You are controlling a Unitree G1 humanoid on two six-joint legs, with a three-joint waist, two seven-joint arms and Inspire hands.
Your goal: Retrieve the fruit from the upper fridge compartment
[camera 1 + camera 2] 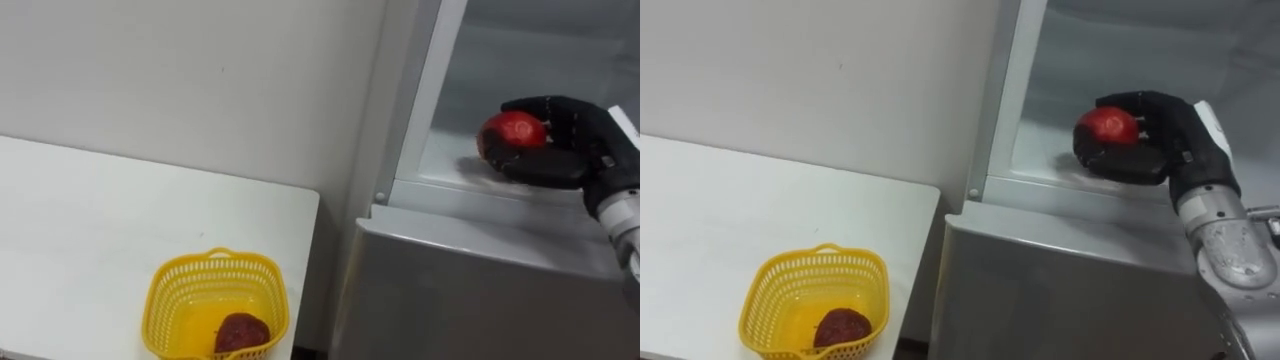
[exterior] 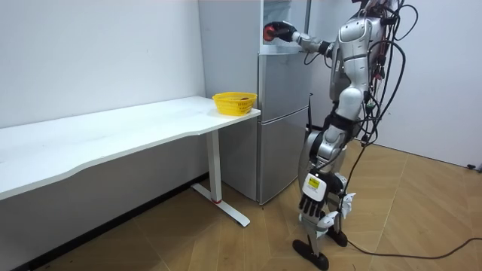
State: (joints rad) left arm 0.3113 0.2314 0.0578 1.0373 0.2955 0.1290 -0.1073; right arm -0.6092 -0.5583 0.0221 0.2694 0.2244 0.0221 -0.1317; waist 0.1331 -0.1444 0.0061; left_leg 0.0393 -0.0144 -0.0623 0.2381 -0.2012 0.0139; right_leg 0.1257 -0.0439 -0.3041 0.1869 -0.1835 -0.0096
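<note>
Right hand (image 1: pixel 565 140) curled round red fruit (image 1: pixel 514 130), upper right of frame; judged light, smooth, bruisable: cup from beneath. Left hand (image 2: pixel 310 205) hanging idle.

Colours noted: fruit (image 1: pixel 515 131) red; right hand (image 1: pixel 556 166) black; basket (image 1: pixel 165 290) yellow, open lattice pattern; lump (image 1: pixel 242 332) inside it dark maroon; table (image 1: pixel 80 230) plain white; fridge (image 1: pixel 470 290) grey outside, pale white inside; wall (image 1: pixel 200 70) off-white, unpatterned.

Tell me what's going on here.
The robot stands at the open upper fridge, its right hand curled round a red fruit just inside the compartment. Its left hand hangs at its side. On the white table beside the fridge, a yellow basket holds one dark red fruit.
</note>
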